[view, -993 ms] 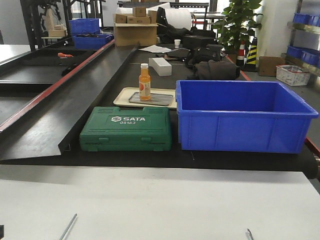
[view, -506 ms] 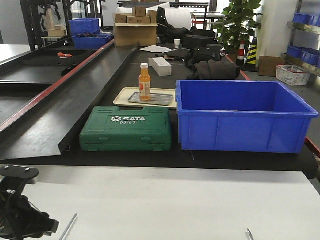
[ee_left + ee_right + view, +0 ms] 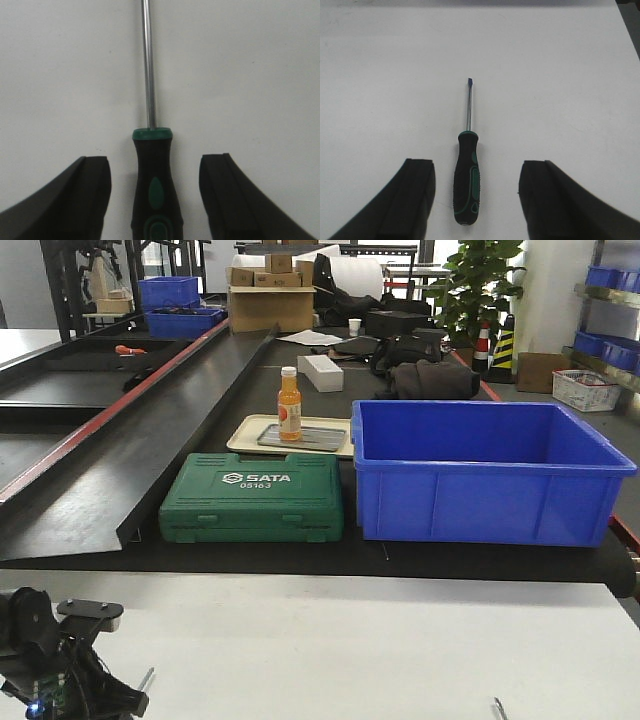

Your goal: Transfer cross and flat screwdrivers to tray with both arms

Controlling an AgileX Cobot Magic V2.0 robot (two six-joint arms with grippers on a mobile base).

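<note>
White tabletop (image 3: 350,640), screwdriver (image 3: 154,185); beyond, toolcase (image 3: 252,498), bin (image 3: 490,480)

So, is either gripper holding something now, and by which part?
Nothing is held. The left gripper is open around the handle of one screwdriver, with gaps on both sides; the right gripper is open, not touching the other screwdriver.

The white table (image 3: 350,640) carries two black-and-green screwdrivers lying flat on its bare top, well apart, both by the near edge. The left screwdriver (image 3: 152,190) lies toward the near left corner and the right screwdriver (image 3: 466,185) toward the near right corner, steel shafts pointing toward the far edge.
</note>
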